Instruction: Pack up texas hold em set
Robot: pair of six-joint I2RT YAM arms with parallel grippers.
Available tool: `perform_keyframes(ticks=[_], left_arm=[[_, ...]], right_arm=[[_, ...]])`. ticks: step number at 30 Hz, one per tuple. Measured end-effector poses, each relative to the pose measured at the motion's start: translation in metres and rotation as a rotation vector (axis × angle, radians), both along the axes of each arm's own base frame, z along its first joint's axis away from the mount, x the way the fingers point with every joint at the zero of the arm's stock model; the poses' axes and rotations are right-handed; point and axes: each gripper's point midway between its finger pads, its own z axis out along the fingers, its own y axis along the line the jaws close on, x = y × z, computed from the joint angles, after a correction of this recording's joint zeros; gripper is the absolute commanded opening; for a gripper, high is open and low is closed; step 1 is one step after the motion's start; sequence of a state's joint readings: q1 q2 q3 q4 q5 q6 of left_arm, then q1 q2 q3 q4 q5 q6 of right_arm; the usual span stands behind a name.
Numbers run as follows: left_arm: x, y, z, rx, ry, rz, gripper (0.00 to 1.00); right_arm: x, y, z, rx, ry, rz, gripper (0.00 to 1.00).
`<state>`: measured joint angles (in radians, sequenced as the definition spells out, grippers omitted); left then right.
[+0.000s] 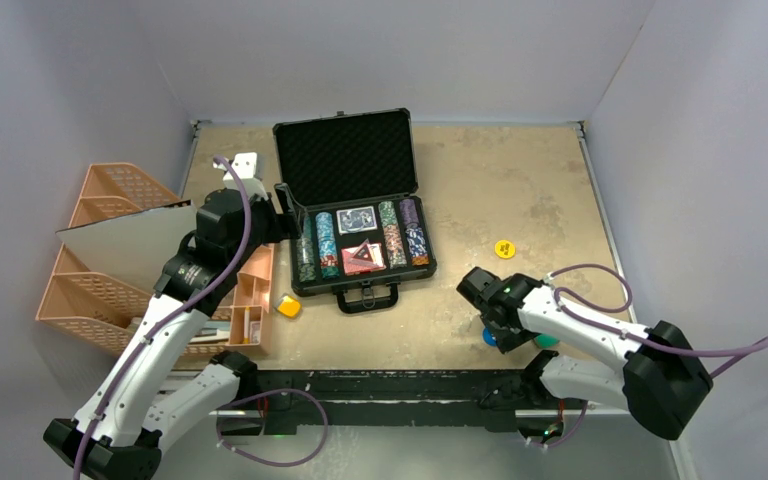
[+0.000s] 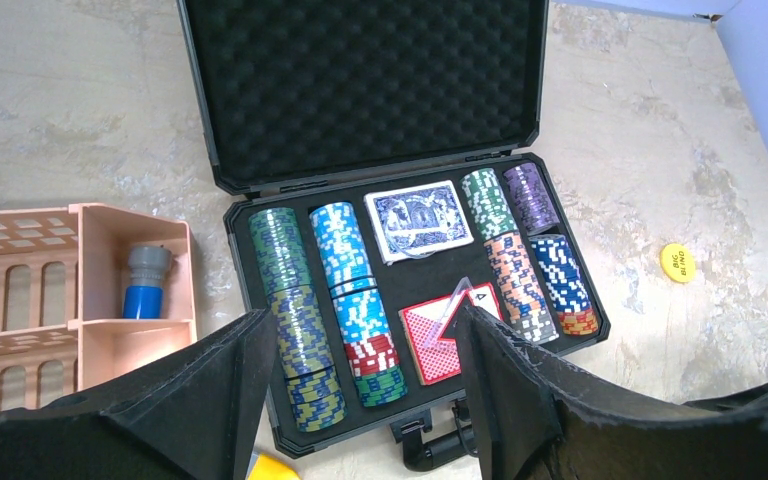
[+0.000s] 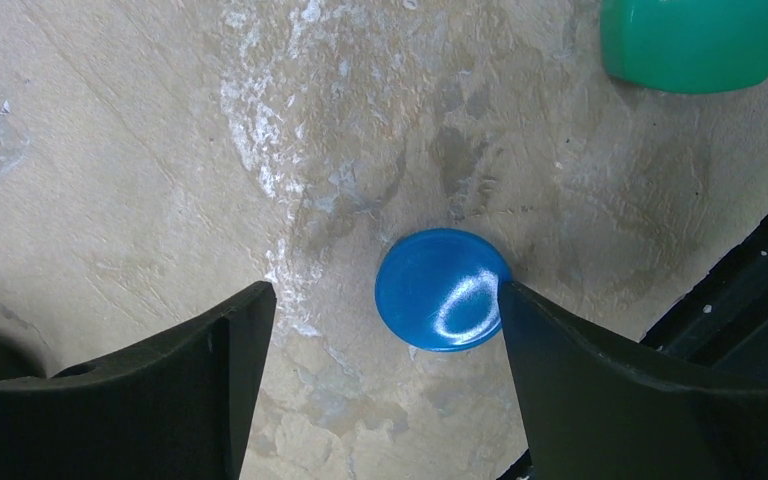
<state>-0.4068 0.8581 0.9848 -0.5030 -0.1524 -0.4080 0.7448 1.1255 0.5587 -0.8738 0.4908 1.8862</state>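
One black case [image 1: 348, 160] lay open in the middle of the table [image 1: 520, 170], its foam-lined lid [image 2: 360, 90] raised toward the far wall and its handle [image 1: 365, 297] facing the arms. Inside were four rows of poker chips [image 2: 305, 330] and two card decks, the blue deck [image 2: 418, 220] behind the red deck [image 2: 440, 340].

Two buttons lay outside the case. The yellow button [image 1: 504, 248] sat to its right, well apart, and the blue button [image 3: 443, 290] sat near the table's front edge. There were two blocks. The yellow block [image 1: 288, 306] lay just off the case's front left corner, and the green block [image 3: 695, 40] was near the blue button. Peach trays [image 1: 110, 250] stood at the left, one compartment holding a blue and grey cylinder [image 2: 143, 280].

The left pincer [image 2: 360, 315] hung by the case's left side, near the hinge, fingers spread and holding nothing. The right pincer [image 3: 382, 290] was low over the table, fingers spread. The blue button lay between them, touching one finger and clear of the other, not pinched.
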Motion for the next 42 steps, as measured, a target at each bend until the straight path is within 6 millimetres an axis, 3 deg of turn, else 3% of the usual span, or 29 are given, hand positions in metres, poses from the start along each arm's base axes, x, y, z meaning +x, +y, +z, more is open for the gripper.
perform_keyframes(ticks=[8,16,22,26,31,42], left_arm=[[0.000,0.000,0.000,0.000,0.000,0.000,0.69],[0.000,0.000,0.000,0.000,0.000,0.000,0.69],[0.000,0.000,0.000,0.000,0.000,0.001,0.69],[0.000,0.000,0.000,0.000,0.000,0.001,0.69],[0.000,0.000,0.000,0.000,0.000,0.001,0.69],[0.000,0.000,0.000,0.000,0.000,0.001,0.69]], right_arm=[[-0.006,0.000,0.000,0.012,0.024,-0.007,0.84],[-0.020,-0.017,0.002,-0.058,0.073,-0.016,0.84],[-0.018,-0.014,-0.002,-0.043,0.064,-0.016,0.83],[-0.019,-0.014,-0.009,-0.041,0.066,-0.008,0.75],[-0.023,-0.015,-0.011,-0.052,0.095,0.010,0.52],[-0.017,-0.012,-0.011,-0.061,0.091,0.047,0.52]])
